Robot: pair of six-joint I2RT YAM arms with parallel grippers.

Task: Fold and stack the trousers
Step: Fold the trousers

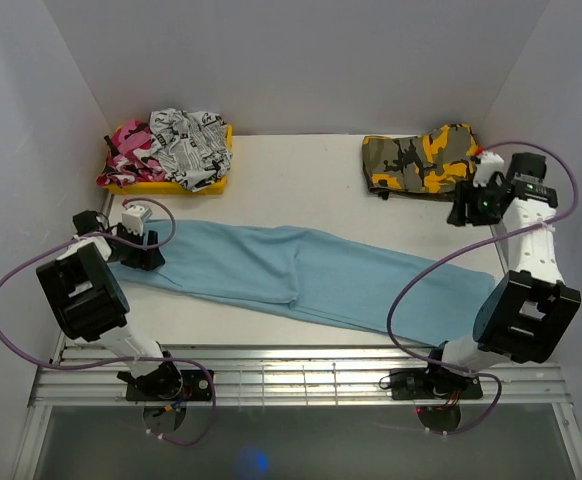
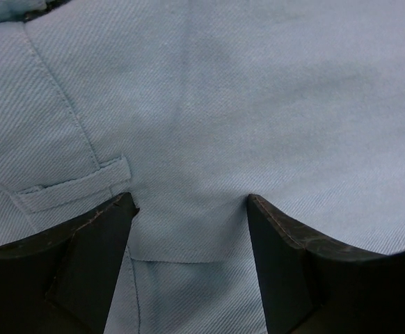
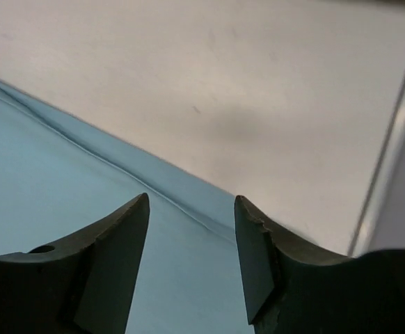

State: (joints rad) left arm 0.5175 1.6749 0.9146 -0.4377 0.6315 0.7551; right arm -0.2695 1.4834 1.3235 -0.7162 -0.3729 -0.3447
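The light-blue trousers (image 1: 301,275) lie flat across the table, waist at the left and leg ends at the right front. My left gripper (image 1: 141,250) is open and sits low over the waist end. In the left wrist view its gripper (image 2: 191,200) straddles the waistband cloth (image 2: 258,104) beside a belt loop (image 2: 70,184). My right gripper (image 1: 468,208) is open and empty, held above the table's right side. In the right wrist view this gripper (image 3: 192,202) looks down on the far edge of a trouser leg (image 3: 49,181) and bare table (image 3: 223,83).
Folded camouflage trousers (image 1: 421,160) lie at the back right, close to my right gripper. A yellow tray (image 1: 221,180) at the back left holds pink and black-and-white patterned clothes (image 1: 186,140). White walls enclose three sides. A slatted metal rail (image 1: 301,375) runs along the front.
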